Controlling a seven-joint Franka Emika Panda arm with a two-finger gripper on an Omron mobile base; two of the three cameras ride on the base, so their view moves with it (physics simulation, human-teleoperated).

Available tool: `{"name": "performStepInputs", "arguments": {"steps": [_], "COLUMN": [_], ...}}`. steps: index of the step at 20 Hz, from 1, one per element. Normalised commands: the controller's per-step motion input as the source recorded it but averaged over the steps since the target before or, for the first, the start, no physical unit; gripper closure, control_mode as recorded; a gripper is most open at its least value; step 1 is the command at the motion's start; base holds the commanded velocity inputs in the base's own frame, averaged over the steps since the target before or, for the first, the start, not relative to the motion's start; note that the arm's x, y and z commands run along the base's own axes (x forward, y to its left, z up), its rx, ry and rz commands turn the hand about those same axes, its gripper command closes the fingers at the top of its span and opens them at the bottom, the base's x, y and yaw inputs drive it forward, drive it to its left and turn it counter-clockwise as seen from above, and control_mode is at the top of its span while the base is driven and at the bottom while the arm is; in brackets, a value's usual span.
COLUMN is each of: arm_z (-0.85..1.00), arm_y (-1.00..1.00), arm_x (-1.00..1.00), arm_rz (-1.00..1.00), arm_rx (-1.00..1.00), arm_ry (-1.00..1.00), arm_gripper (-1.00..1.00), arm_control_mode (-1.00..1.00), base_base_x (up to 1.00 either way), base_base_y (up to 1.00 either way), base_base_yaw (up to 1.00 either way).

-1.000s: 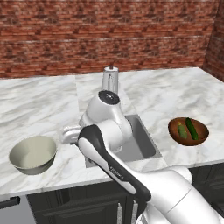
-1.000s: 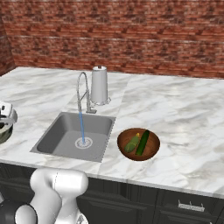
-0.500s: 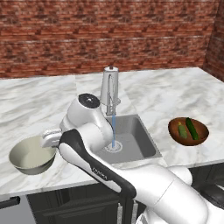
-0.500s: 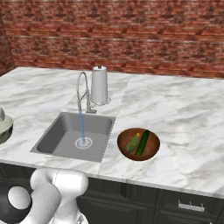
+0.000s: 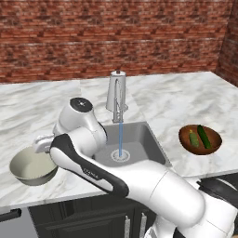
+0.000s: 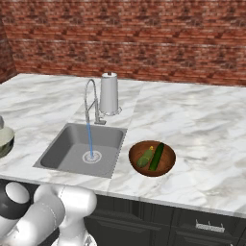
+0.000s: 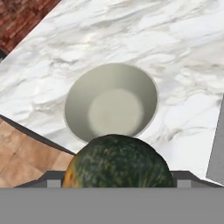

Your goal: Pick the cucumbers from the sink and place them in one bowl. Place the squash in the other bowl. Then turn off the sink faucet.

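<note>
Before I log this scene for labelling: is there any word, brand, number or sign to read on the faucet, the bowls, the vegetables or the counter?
None: no readable text anywhere.
The sink faucet, the pale grey-beige bowl, the reddish-brown wooden bowl, the squash in the gripper and the marble counter are all bare of lettering.

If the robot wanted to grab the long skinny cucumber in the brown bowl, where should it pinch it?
Probably around the middle of the long dark cucumber, coming straight down from above. It lies flat in the shallow wooden bowl, its upper side bare. The pincer should close across its thin width, not its length. The plumper cucumber lies close beside it, so one finger needs care slipping between them.
</note>
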Motion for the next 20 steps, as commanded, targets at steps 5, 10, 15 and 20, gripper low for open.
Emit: {"name": "performStepInputs", "arguments": {"steps": [5, 10, 15, 20], "arm_z": [-0.25, -0.32, -0.33, -0.4], "arm_y": [0.22, 0.39, 0.41, 0.13], "arm_x": [0.29, 0.29, 0.33, 0.26], "arm_rz": [0.0, 0.0, 0.0, 0.0], "arm_rx": [0.0, 0.0, -0.01, -0.04], "arm_ry": [0.0, 0.0, 0.0, 0.01], "arm_gripper": [1.0, 1.0, 1.0, -1.0], "arm_control_mode": [-1.0, -1.0, -1.0, -1.0], "base_base_x": [0.0, 0.0, 0.0, 0.0], "base_base_y": [0.0, 0.0, 0.0, 0.0], "base_base_yaw": [0.0, 0.0, 0.0, 0.0]}}
